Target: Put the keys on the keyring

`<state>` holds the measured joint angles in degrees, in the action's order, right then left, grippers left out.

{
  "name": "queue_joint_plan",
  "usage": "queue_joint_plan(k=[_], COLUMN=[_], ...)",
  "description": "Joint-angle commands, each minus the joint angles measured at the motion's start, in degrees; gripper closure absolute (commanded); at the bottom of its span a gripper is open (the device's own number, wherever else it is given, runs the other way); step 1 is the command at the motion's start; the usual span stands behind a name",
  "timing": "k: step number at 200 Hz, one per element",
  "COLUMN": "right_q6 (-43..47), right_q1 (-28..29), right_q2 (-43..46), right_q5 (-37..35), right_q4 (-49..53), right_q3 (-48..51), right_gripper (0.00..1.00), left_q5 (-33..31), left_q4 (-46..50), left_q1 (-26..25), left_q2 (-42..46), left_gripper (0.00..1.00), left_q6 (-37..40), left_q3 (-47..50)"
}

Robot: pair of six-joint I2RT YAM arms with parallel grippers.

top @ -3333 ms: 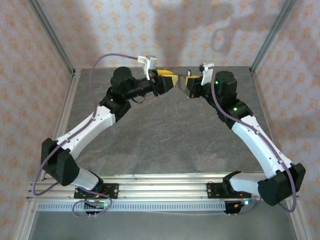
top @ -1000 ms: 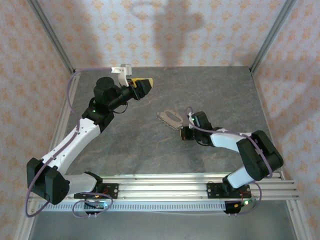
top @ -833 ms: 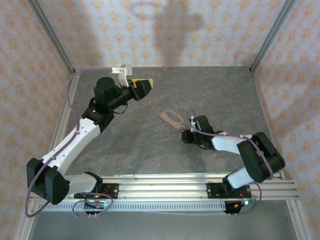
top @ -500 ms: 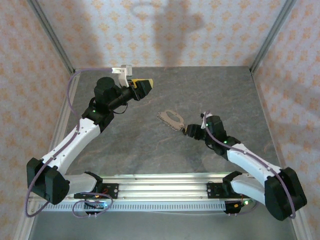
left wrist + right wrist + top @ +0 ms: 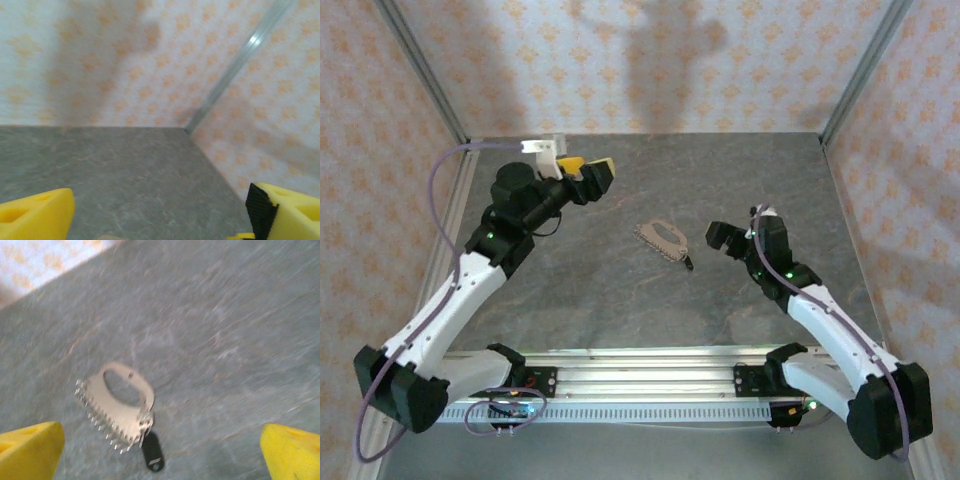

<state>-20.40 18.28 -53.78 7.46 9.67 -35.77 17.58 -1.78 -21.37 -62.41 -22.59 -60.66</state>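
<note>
A: What's on the left wrist cam?
B: Left gripper (image 5: 160, 217), jaws wide apart, table (image 5: 125, 165) showing between them. Yellow fingers (image 5: 35, 215) sit in both bottom corners, with a black pad (image 5: 260, 210) on the right-hand one.
A: Background?
B: Grey stone-look table runs to a patterned wall (image 5: 90, 65). Metal corner post (image 5: 235, 65) at right. Soft shadow (image 5: 145, 35) on the wall. Slightly blurry.
</note>
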Motion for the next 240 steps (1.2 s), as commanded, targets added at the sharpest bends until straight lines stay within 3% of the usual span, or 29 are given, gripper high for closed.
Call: queue_joint_plan(k=[1, 20, 52, 82, 107, 136, 165, 175, 201, 218, 229, 240], right_q6=[-0.2, 0.7, 4.2, 7.2, 8.1, 15.4, 15.9, 16.8, 19.9, 20.5, 21.4, 21.8], right_q1=[-1.6, -2.2, -2.9, -4.8, -5.7, -6.5, -9.9, -10.7, -13.3, -14.9, -14.9, -15.1], right_q2=[2.1, 1.9, -0.1, -4.1, -9.2, -15.7, -21.7, -21.2, -23.9, -31.0, -34.1, -33.9], right_q5=[-11.7, -22.1, -36.5, -40.5, -42.1, -41.2, -36.7, -33.0, -25.5, -22.1, -20.1, -17.5], right_q4=[3.6, 2.1, -8.3, -14.5, -20.3, -30.6, -47.5, -44.3, -47.4, -64.3, -64.4, -54.4], right_q3=[-3.6, -3.9, 1.6, 5.5, 6.9, 7.5, 14.6, 13.4, 12.6, 17.4, 16.4, 11.8], right_gripper=[0.0, 0.0, 0.0, 0.0, 0.0, 0.0, 0.0, 0.0, 0.0, 0.0, 0.0, 0.0], left_q5=[-16.6, -28.3, -42.6, -44.7, -46.5, -45.4, -41.0, -38.5, -31.3, -28.4, -26.1, -25.2], left_q4=[5.2, 1.9, -5.5, -7.1, -17.4, -28.9, -37.9, -37.6, -44.2, -48.1, -40.1, -42.8], left_q1=[0.2, 0.4, 1.2, 5.3, 8.8, 10.8, 12.8, 14.6, 18.9, 19.2, 19.2, 19.0], left_q2=[4.1, 8.1, 14.7, 16.4, 10.1, -2.6, -9.9, -11.3, -17.5, -23.3, -22.7, -23.7], left_gripper=[0.06, 0.0, 0.0, 0.0, 0.0, 0.0, 0.0, 0.0, 0.0, 0.0, 0.0, 0.0], left_q6=[5.7, 8.3, 17.4, 20.5, 17.1, 19.1, 20.5, 20.4, 19.3, 20.6, 21.1, 22.3], left_q3=[3.8, 10.0, 21.4, 29.6, 36.6, 40.4, 41.9, 40.9, 41.2, 40.0, 36.7, 36.9])
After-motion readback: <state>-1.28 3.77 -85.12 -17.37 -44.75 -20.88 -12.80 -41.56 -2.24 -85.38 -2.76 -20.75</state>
